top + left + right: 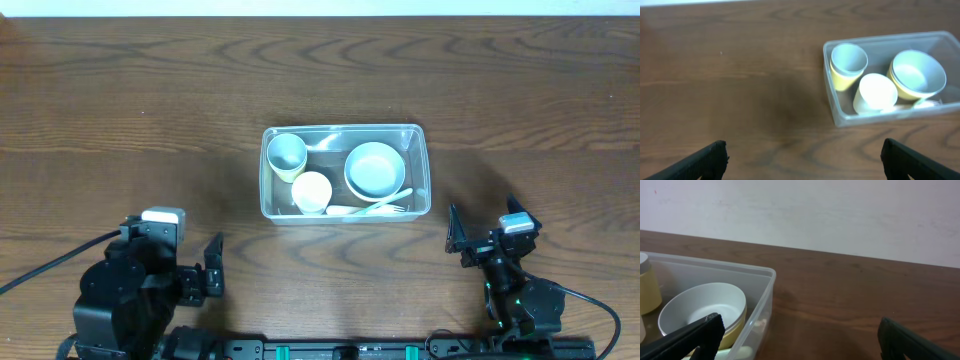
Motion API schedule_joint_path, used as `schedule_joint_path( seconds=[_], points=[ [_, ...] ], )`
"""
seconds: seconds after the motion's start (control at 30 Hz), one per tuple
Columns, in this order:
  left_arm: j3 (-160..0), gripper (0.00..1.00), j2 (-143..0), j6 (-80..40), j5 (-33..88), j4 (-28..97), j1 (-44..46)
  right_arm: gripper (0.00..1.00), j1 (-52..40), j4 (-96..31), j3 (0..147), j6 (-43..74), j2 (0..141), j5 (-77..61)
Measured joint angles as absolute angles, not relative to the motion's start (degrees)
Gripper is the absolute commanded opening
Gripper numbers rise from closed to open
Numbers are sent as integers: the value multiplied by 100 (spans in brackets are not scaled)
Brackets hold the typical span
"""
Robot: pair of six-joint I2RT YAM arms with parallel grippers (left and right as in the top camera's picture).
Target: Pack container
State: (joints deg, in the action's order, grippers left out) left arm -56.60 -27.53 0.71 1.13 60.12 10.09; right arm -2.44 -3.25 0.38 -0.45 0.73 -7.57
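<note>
While both arms are raised above the bench, left fingers at seven o'clock and right fingers at five spread wide, holding nothing. Farther off, mid-bench, the container holds two cups, a bowl and a spoon. Packing looks finished; next probably needs only a check.

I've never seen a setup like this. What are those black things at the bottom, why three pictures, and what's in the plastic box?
The black things are two robot arms at a wooden table. One picture looks down from above; the other two come from cameras on each arm's wrist. Each arm ends in a two-finger tool: the left tool and the right tool are both open, holding nothing. The clear box holds two cups, a bowl and pale plastic cutlery. One cup is upright; the other looks upside down.
</note>
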Motion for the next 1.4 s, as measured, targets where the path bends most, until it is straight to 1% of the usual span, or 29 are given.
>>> schedule_joint_path(
  seconds=[0.17,0.3,0.43,0.6,0.73,0.83,1.4],
  points=[
    [-5052,98,-2115,113,242,5902,392,99,-244,-322,38,-45,73,-775],
    [-3975,98,-1253,130,303,5131,69,99,-244,-322,38,-45,73,-779],
    [-2685,98,-582,137,307,3645,-23,99,-244,-325,38,-45,71,-790],
    [-1269,98,-252,134,349,1850,-30,99,-244,-325,38,-45,71,-794],
    [-541,98,-97,134,373,943,-32,99,-244,-322,38,-45,71,-794],
    [-303,98,-73,145,377,469,-32,99,-244,-320,40,-45,71,-794],
    [-204,98,-58,156,368,314,-32,99,-244,-322,40,-45,69,-794]
  ],
)
